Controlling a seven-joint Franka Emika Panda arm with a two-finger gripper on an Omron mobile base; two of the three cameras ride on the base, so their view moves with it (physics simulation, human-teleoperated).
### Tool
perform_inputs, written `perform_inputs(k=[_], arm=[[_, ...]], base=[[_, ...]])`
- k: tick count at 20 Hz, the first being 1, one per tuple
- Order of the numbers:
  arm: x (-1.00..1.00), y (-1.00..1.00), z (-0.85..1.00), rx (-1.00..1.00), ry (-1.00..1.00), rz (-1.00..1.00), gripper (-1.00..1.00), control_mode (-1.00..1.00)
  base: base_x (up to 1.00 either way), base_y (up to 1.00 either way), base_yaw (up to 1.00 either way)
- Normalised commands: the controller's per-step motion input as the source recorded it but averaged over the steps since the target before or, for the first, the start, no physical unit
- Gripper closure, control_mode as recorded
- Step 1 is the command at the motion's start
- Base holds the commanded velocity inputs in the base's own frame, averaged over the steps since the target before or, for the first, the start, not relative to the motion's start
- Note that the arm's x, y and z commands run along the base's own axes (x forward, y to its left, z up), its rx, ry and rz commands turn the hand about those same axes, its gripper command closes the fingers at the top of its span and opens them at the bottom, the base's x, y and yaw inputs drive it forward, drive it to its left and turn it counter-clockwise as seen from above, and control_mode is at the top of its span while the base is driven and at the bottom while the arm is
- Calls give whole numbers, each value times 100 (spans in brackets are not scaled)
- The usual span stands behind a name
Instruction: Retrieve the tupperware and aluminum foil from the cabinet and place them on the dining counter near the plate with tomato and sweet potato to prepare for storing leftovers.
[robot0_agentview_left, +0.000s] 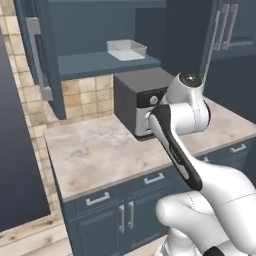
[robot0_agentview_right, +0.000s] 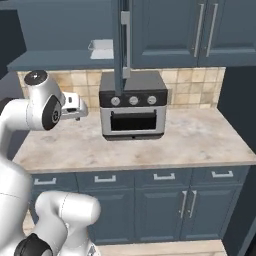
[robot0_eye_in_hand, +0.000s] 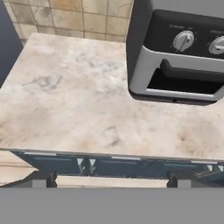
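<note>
The cabinet (robot0_agentview_left: 45, 60) stands open. The tupperware (robot0_agentview_left: 127, 49) rests on its inner shelf (robot0_agentview_left: 100, 64), above the toaster oven (robot0_agentview_left: 142, 100). In the right base view the open door (robot0_agentview_right: 121, 45) hides part of the tupperware (robot0_agentview_right: 102, 49). The hand view shows the counter (robot0_eye_in_hand: 78, 105), the oven (robot0_eye_in_hand: 179, 52) with its knobs, and the claw (robot0_eye_in_hand: 113, 180) with fingertips (robot0_eye_in_hand: 51, 178) spread apart, holding nothing.

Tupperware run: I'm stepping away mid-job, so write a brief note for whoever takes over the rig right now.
Tool: open, empty, hovering in front of the wall counter.
Tupperware: on the shelf of the open cabinet, untouched.
Aluminum foil: not spotted.
Done: cabinet door open.
Left: grasp the tupperware, find the foil, carry both to the dining counter by the plate.
</note>
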Motion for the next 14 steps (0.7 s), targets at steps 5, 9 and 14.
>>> perform_inputs(k=[5,9,14], arm=[[0,0,0,0,0,0,-100,100],[0,0,0,0,0,0,-100,100],[0,0,0,0,0,0,-100,100]], base=[[62,-23,3],[75,-14,4],[82,-5,4]])
